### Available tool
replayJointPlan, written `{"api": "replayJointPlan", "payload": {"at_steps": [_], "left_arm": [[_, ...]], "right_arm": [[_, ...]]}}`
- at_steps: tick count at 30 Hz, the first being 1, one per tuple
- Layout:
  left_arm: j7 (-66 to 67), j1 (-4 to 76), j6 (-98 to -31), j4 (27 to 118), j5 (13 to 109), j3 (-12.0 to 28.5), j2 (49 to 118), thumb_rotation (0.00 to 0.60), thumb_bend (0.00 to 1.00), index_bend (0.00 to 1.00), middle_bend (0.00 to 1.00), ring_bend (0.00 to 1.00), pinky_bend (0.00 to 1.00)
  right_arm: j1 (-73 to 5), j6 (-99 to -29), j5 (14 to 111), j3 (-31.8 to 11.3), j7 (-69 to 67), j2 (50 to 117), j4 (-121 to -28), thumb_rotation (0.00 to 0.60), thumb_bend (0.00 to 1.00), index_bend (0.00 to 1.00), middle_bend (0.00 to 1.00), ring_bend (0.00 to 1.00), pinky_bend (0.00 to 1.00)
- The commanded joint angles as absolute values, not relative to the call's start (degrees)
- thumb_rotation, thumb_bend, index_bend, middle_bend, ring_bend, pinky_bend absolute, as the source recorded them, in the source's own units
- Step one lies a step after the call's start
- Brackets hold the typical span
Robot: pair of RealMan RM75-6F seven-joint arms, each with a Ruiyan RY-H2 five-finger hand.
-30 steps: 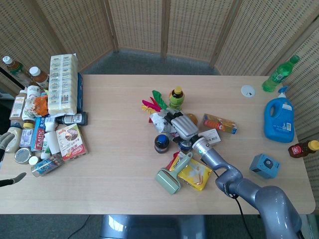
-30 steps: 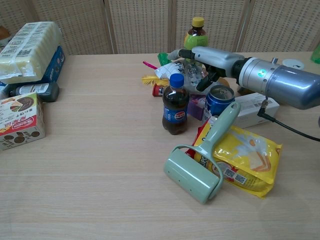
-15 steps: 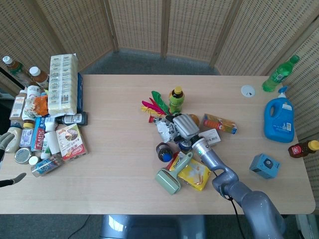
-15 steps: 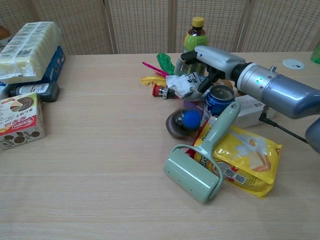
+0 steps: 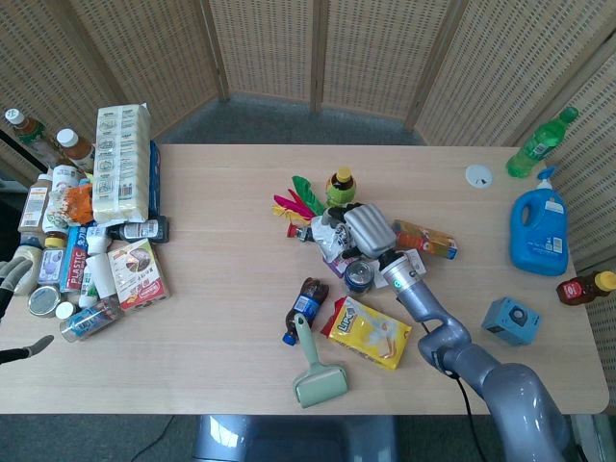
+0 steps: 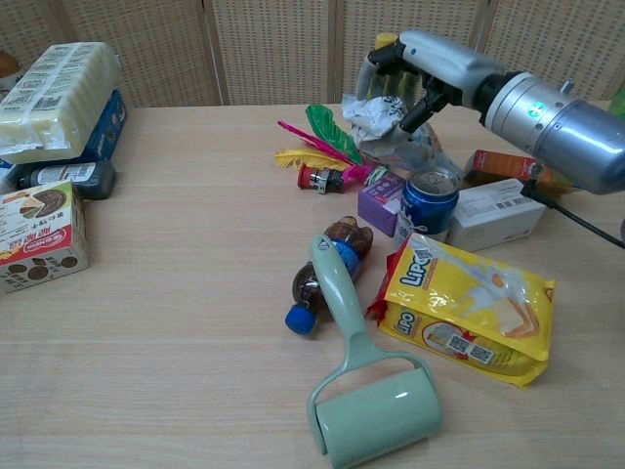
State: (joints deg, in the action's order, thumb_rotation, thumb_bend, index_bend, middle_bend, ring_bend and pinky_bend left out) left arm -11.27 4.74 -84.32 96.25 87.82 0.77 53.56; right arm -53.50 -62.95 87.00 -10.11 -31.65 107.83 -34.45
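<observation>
While my right hand (image 6: 422, 70) holds the crumpled foil bag (image 6: 383, 119), I judge the step in hand to be keeping that bag secure above the pile around it. The grip must stay firm but light, since the foil is thin and slippery and will crush or slide if pinched by one edge only. I would keep the wrist level and move straight up, not sideways. The blue can (image 6: 430, 200) stands upright just below the bag, and the feathers (image 6: 327, 132) lie just beside it towards the left edge of the tabletop (image 6: 176, 293). Either could be dragged along.

My fingers (image 6: 391, 59) are curled over the top of the bag from above, narrow, with the foil gathered between them and the thumb. The bag hangs below and slightly left of the palm. I cannot tell whether its lower end is clear of the tabletop. It sits near the middle of the tabletop, closer to the far edge than the near edge.

The cola bottle (image 6: 327, 269) lies on its side under the handle of the lint roller (image 6: 366, 391), well apart from the bag, towards the near edge. My left hand (image 5: 13, 274) shows only at the left edge of the head view, and it is open and empty.
</observation>
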Motion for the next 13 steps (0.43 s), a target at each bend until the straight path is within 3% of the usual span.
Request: {"api": "replayJointPlan", "payload": {"at_steps": [1,13], "left_arm": [[-11.5,4.7,-84.4,96.3,88.0,0.7,53.4,0.600,0.00,0.00,0.00,0.00,0.00],[-13.1,4.3,-85.7,97.0,89.7,0.4,52.5,0.600,0.00,0.00,0.00,0.00,0.00]], "right_arm": [[-53.3,-64.5,86.1,-11.7,-27.8,103.3,-40.8,0.600,0.03,0.43,0.61,0.47,0.53],[-52.4,-66.3,83.0,-16.5,-15.7,90.9,-61.9,0.600,0.03,0.44,0.62,0.48,0.54]]}}
